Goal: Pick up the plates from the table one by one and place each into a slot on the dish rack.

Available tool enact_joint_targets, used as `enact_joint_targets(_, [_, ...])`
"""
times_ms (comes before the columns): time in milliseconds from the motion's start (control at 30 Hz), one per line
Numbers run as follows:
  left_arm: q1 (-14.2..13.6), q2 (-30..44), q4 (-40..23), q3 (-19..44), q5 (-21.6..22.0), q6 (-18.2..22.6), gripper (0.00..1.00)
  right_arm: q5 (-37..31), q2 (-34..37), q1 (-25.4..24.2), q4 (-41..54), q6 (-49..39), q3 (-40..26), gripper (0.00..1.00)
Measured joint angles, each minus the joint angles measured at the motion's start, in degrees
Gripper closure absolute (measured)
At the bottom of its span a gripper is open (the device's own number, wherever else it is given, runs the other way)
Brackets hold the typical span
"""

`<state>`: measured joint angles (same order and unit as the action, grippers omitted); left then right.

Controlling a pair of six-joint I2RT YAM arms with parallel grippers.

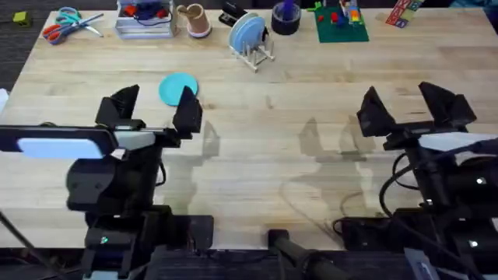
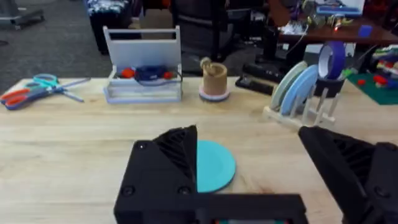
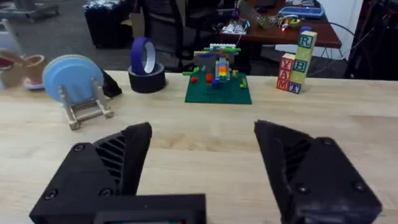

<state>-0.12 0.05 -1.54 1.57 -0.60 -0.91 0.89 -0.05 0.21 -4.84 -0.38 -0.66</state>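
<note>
The teal plate (image 1: 178, 87) is lying flat on the table (image 1: 280, 155), just beyond the left gripper (image 1: 152, 109) and slightly toward its right finger (image 1: 187, 113); in the left wrist view the plate (image 2: 214, 164) is showing partly behind one black finger (image 2: 163, 171), with its far edge clear of it. The left gripper is standing with its fingers spread wide apart and is gripping nothing; the plate is not lying between them but just ahead of their tips. A light blue plate (image 1: 247, 33) is standing upright in the dish rack (image 1: 257, 54) near the table's far edge, well apart from the teal plate; the left wrist view is showing a second pale disc leaning beside it in the rack (image 2: 305, 112). The right gripper (image 1: 411, 109) is hovering over bare table at the right, fingers likewise wide apart and empty, well away from both plates. Scissors (image 1: 66, 23), a clear tray (image 1: 145, 22), a tape roll (image 1: 285, 19) and a green brick base (image 1: 341, 25) are lining the far edge.
</note>
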Motion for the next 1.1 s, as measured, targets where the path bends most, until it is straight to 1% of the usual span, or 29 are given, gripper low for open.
enact_joint_targets(100, [0.0,0.0,-2.71,3.56,0.0,0.02,0.008,0.01,0.21,0.0,0.93,0.0,-1.44,0.007])
enact_joint_targets(200, [0.0,0.33,-6.96,9.16,0.02,0.02,0.008,0.0,2.03,0.0,1.29,-0.02,-5.55,0.007])
enact_joint_targets(367, [0.0,4.45,-14.16,19.9,0.04,0.02,0.008,0.0,8.74,0.0,3.17,-0.04,-16.67,0.007])
enact_joint_targets(500, [0.0,10.62,-21.05,29.59,0.67,0.0,0.008,0.0,17.38,0.0,10.18,-0.07,-27.42,0.007])
enact_joint_targets(633, [0.0,18.61,-28.91,39.25,1.61,0.02,0.008,0.0,27.04,0.0,16.79,-0.07,-37.2,0.008])
enact_joint_targets(767, [0.0,29.45,-38.06,49.89,1.98,0.0,0.01,0.0,35.31,0.0,24.12,-0.06,-45.66,0.007])
enact_joint_targets(900, [0.0,41.16,-47.3,60.28,2.14,-0.02,0.009,0.0,43.1,0.0,34.39,-0.07,-53.97,0.007])
enact_joint_targets(1033, [0.0,52.08,-54.45,69.29,2.14,-0.02,0.01,0.0,50.4,0.0,43.09,-0.07,-61.22,0.007])
enact_joint_targets(1100, [0.0,56.37,-57.07,72.36,2.14,-0.02,0.01,0.0,53.55,0.0,46.36,-0.07,-64.05,0.007])
